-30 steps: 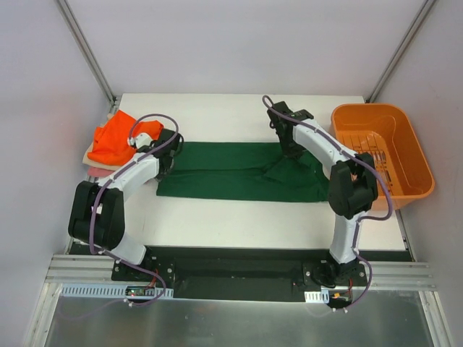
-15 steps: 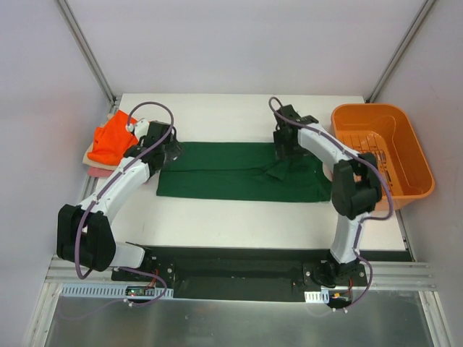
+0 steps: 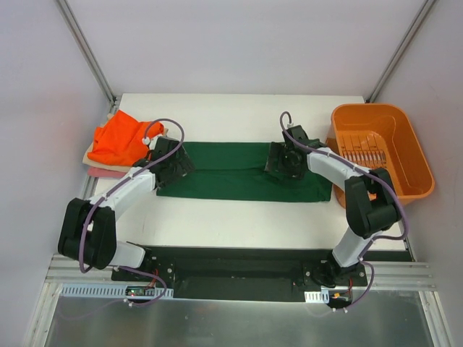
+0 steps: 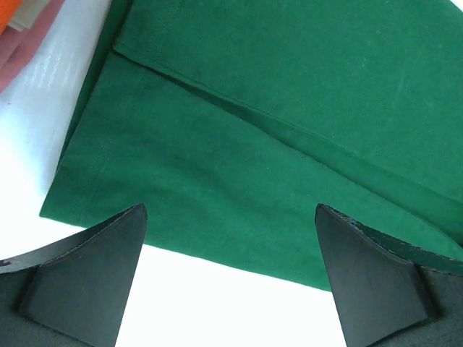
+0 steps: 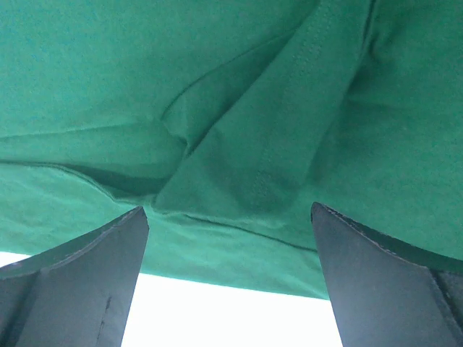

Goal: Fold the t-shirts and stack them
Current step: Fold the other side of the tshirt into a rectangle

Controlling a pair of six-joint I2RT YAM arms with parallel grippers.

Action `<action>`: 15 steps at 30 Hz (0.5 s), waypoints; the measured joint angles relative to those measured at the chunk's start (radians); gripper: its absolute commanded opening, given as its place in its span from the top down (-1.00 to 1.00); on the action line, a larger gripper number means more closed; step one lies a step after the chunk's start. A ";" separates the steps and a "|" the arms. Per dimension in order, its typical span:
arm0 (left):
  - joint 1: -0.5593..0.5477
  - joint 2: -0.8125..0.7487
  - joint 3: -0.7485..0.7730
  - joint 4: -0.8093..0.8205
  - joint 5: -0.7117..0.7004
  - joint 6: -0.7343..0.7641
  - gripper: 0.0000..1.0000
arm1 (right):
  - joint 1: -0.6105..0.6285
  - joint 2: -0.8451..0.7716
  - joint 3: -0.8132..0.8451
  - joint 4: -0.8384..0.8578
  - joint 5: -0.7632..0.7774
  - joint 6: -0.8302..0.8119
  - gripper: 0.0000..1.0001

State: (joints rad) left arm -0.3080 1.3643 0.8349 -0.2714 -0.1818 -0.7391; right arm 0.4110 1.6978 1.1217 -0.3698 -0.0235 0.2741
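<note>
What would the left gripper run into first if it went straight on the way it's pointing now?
Most likely the dark green t-shirt. The left gripper points down at its folded left end, with the open jaws straddling the cloth just inside the near edge. How far above it the gripper sits is unclear.

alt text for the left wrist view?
A dark green t-shirt lies flat on the white table, a folded edge running diagonally across it. The left gripper hangs over its edge, jaws open. Top left, pink and cream cloth peeks in.
</note>
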 measured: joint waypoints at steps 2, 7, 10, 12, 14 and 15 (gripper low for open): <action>0.000 0.026 0.000 0.022 0.000 0.001 -0.98 | 0.000 0.020 0.000 0.024 -0.014 0.013 -0.93; 0.000 0.090 0.000 0.040 -0.001 0.006 -0.98 | 0.000 0.074 0.031 0.056 -0.054 0.023 -0.93; 0.000 0.103 0.000 0.043 -0.002 0.010 -0.98 | 0.000 0.119 0.075 0.087 -0.077 0.029 -0.93; 0.000 0.103 -0.001 0.047 -0.002 0.011 -0.98 | 0.000 0.149 0.109 0.110 -0.086 0.033 -0.93; 0.001 0.103 -0.005 0.053 -0.002 0.011 -0.98 | 0.000 0.179 0.148 0.130 -0.085 0.037 -0.93; 0.001 0.103 -0.008 0.054 -0.002 0.011 -0.98 | 0.000 0.199 0.174 0.146 -0.085 0.039 -0.93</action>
State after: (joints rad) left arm -0.3069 1.4670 0.8268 -0.2176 -0.1837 -0.7280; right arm 0.4107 1.8965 1.2961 -0.2241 -0.1081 0.3126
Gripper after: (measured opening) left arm 0.990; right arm 0.963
